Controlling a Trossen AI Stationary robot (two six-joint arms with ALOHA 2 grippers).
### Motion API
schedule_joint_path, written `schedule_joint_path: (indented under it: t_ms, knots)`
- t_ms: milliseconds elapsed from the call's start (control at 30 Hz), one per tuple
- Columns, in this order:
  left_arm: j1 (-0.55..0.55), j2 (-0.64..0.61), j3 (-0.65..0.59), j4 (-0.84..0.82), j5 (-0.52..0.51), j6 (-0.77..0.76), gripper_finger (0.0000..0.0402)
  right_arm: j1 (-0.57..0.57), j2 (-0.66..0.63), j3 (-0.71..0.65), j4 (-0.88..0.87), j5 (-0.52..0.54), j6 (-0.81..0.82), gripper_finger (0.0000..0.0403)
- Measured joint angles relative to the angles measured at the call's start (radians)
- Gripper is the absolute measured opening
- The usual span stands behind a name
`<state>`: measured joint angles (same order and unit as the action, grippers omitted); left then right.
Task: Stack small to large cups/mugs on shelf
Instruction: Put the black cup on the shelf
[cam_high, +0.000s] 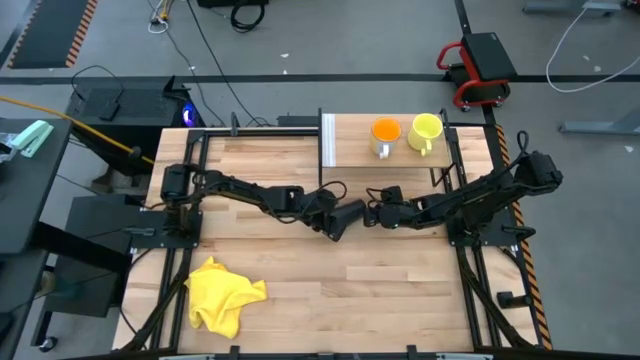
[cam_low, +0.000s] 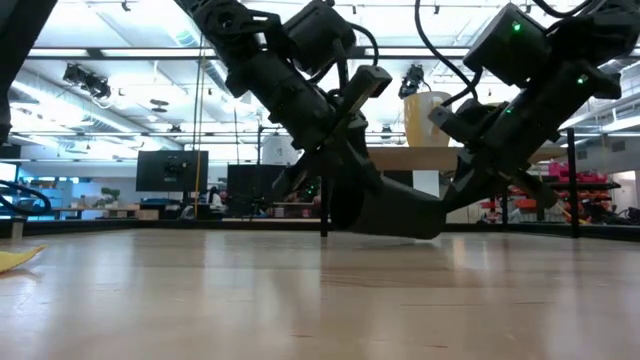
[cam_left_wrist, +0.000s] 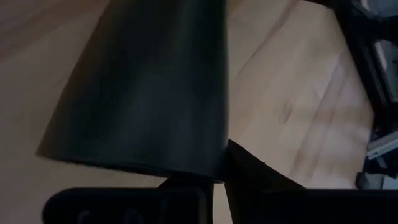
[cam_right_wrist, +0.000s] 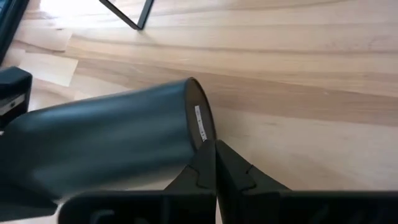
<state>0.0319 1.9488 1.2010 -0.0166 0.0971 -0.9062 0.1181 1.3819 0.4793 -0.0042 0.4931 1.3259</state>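
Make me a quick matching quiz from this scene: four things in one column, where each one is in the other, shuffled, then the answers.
1. black cup
2. orange cup
3. yellow cloth
4. yellow-green mug

A. on the shelf, at its right end
B. lying on its side mid-table, between both grippers
C. on the table's near-left part
D. on the shelf, left of the mug

Pairs: 1-B, 2-D, 3-C, 4-A

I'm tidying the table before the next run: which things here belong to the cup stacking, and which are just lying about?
Job:
black cup, on its side between the two hands
orange cup, on the shelf
yellow-green mug, on the shelf

Lying about:
yellow cloth, near the table's front left corner
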Motion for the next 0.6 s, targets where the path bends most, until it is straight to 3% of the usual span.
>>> schedule_joint_path:
  t_ms: [600]
  knots:
    - [0.0,-0.123,0.003,-0.11,0.026,0.035,0.0019,0.061,0.0,0.035,0.032,-0.038,-0.018,0.0]
